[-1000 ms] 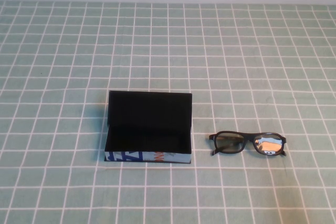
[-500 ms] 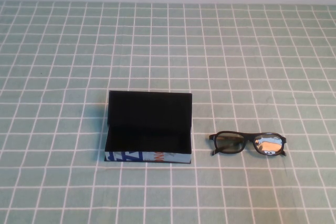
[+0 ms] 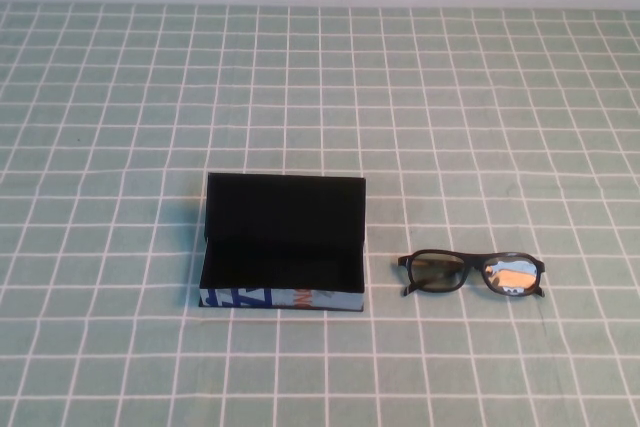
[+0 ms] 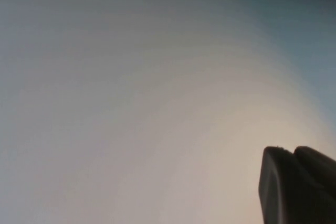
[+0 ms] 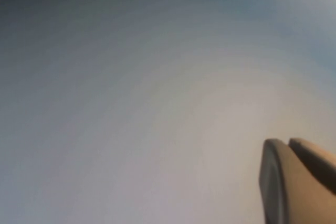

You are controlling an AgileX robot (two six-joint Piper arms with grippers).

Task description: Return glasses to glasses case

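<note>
Glasses (image 3: 472,274) lie at 3 o'clock of glasses case (image 3: 283,245), apart, long axis 9–3. Left end effector (image 4: 296,184) & right end effector (image 5: 294,179) off bench; grip state: both closed, empty. Right arm prob. nearer.

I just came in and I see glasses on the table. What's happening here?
Nothing is being handled right now. The glasses lie on the checked cloth, apart from the open, empty case, on its right. Neither arm shows over the table; the left gripper and right gripper appear only in their own wrist views, facing a blank surface.
</note>
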